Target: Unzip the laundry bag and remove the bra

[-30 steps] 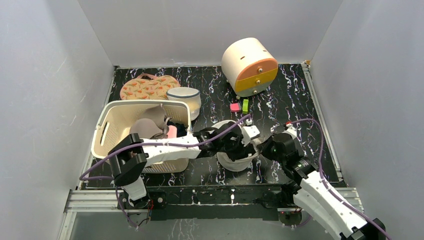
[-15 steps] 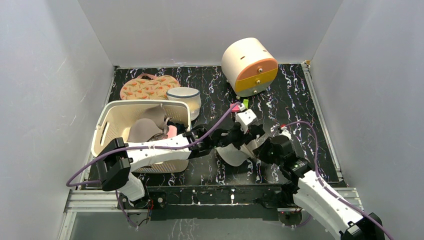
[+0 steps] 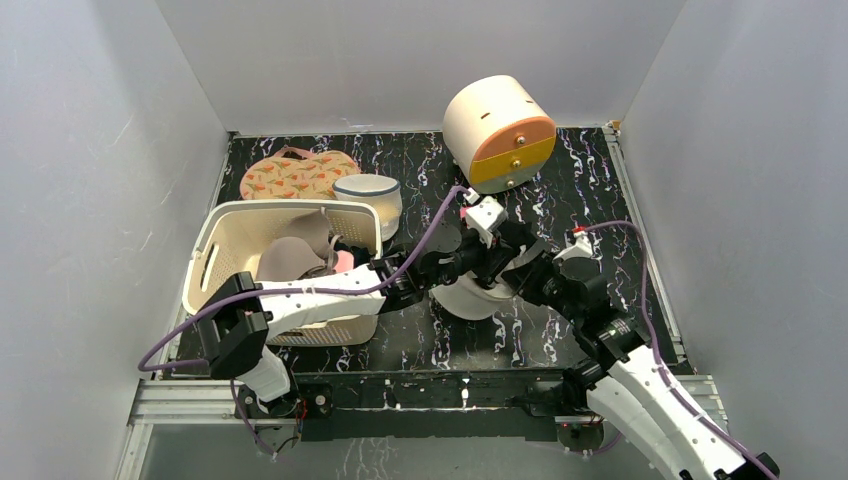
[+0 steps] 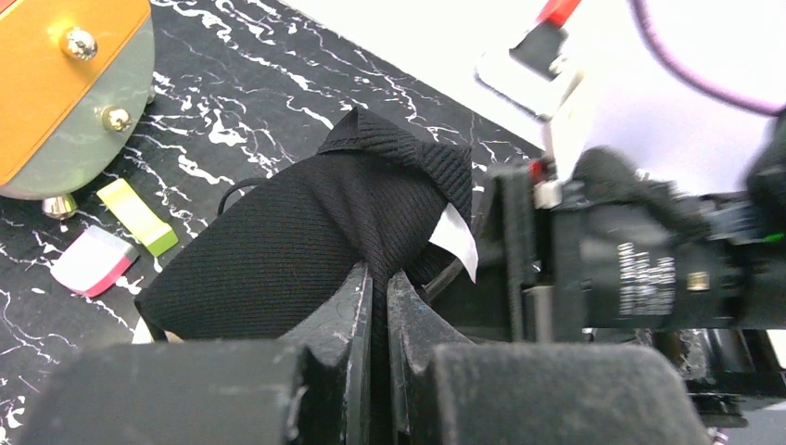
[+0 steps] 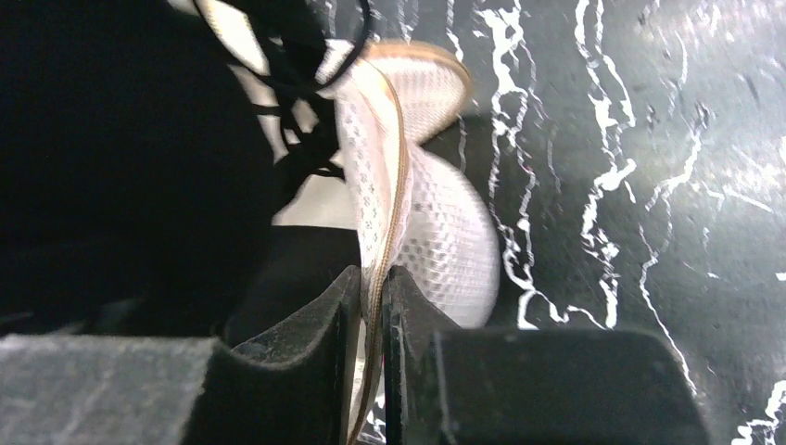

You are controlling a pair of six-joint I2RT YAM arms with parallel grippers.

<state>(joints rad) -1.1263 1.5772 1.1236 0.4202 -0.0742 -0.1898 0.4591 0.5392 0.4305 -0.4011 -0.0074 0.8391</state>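
- Left gripper point(image 4: 378, 283) is clenched on a fold of the black ribbed bra point(image 4: 297, 232). The cloth bunches up out of the jaws toward frame centre, with a white tag point(image 4: 456, 239) hanging at its right edge.
- Right gripper point(image 5: 371, 278) is pinched tight on the rim of the laundry bag point(image 5: 445, 236). Mesh and tan zip tape point(image 5: 394, 167) run straight down between the jaws.
- Why the split, as I read it: the right arm anchors the bag so it can't ride along while the left arm draws the bra out.
- Bag location: top view, just below frame centre on the black marbled table point(image 3: 600, 200), crumpled under both wrists. The rim is folded open in the right wrist view, so the zip looks undone on that stretch at least.
- Thin black straps point(image 5: 310, 139) cross the bag mouth, upper left of the right wrist view. Can't tell if they're snagged.
- Right arm's wrist point(image 4: 640, 269) fills the right half of the left wrist view. The two are very close, so collision is a risk.
- Likely drop spot is the cream basket point(image 3: 225, 250), left of the top view. That's a guess.
- Drawer unit point(image 4: 56, 74), pink block point(image 4: 93, 261) and green block point(image 4: 137, 215) sit at the left of the left wrist view, clear of the cloth and not involved.
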